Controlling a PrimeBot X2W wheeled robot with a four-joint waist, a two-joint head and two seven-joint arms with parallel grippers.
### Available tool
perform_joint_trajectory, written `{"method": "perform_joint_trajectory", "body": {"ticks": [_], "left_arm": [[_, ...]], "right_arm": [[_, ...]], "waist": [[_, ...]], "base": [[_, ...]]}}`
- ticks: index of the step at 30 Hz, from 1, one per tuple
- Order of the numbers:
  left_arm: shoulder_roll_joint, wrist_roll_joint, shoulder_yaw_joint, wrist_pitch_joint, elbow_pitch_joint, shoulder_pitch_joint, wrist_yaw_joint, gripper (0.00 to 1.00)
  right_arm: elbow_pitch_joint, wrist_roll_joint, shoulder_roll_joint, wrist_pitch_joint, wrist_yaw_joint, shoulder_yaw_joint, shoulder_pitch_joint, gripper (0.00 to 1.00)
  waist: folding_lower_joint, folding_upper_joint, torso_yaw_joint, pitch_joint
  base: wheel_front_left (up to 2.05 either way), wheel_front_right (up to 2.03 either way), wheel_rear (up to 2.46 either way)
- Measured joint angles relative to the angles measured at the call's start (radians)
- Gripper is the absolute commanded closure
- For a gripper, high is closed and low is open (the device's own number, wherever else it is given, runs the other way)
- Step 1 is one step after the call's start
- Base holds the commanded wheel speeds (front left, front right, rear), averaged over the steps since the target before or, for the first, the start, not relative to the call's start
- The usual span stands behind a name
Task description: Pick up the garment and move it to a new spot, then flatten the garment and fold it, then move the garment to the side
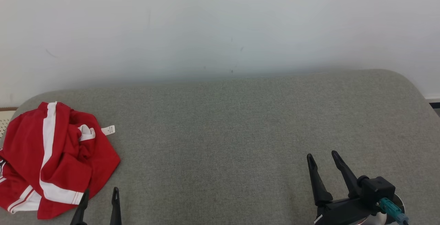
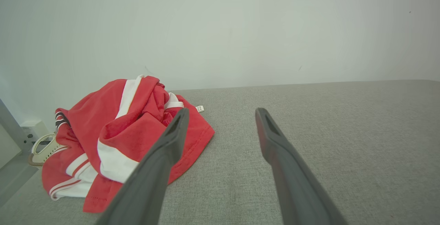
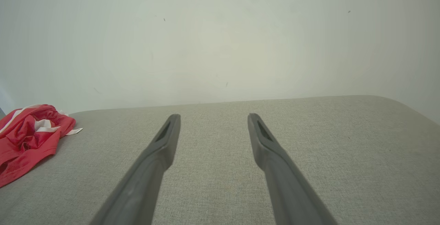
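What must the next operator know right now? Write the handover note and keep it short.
Left gripper: open, holding nothing, at the near right edge of the garment.
Right gripper: open, holding nothing, over bare cloth on the right side of the grey padded surface.
Garment: red with white stripes, lying in a crumpled heap at the surface's left end, with its white label sticking out on the right.
Done: nothing yet; the garment is not picked up.
Left: pick it up, move it to a new spot, flatten it, fold it, move it to the side.
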Motion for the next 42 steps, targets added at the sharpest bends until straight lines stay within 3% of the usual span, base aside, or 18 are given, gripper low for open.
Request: {"method": "perform_joint_trajectory", "body": {"ticks": [21, 42], "left_arm": [[0.012, -0.012, -0.020, 0.020, -0.013, 0.004, 0.010, 0.00], [0.040, -0.028, -0.017, 0.043, -0.029, 0.005, 0.020, 0.00]], "right_arm": [[0.010, 0.001, 0.010, 0.007, 0.000, -0.011, 0.011, 0.00], [0.041, 0.009, 0.025, -0.015, 0.000, 0.011, 0.011, 0.00]], "waist": [[0.0000, 0.0000, 0.033, 0.005], [0.0000, 0.0000, 0.225, 0.008]], "base": [[0.00, 0.00, 0.00], [0.00, 0.00, 0.00]]}}
